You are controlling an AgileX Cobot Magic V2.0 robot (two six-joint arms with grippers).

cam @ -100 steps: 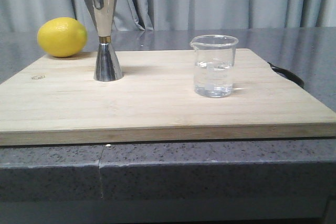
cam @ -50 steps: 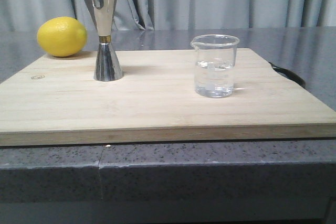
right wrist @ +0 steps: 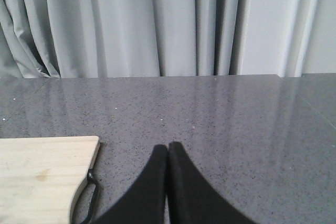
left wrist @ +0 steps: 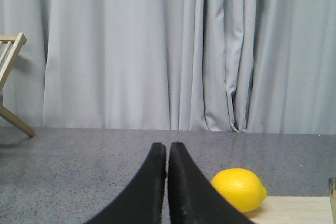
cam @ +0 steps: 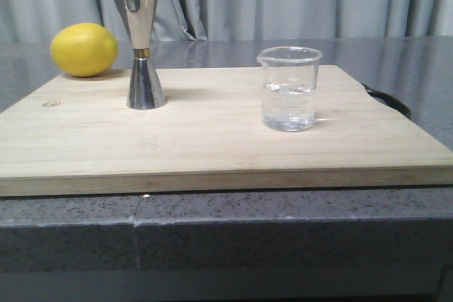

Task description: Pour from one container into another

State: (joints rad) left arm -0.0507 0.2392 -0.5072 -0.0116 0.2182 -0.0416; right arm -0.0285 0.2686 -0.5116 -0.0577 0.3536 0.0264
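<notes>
Both my grippers are pressed together with nothing between the fingers: the left gripper (left wrist: 167, 150) hangs off the board's lemon (left wrist: 239, 189) side, the right gripper (right wrist: 167, 150) over bare counter beyond the cutting board (right wrist: 42, 174). Neither arm shows in the front view, so I judge the task at its opening step. The beaker (cam: 288, 88) stands upright on the board's right half, holding clear liquid; the jigger (cam: 141, 44) stands well apart to its left. Next I need to open the right fingers and reach the beaker's wall squarely.
</notes>
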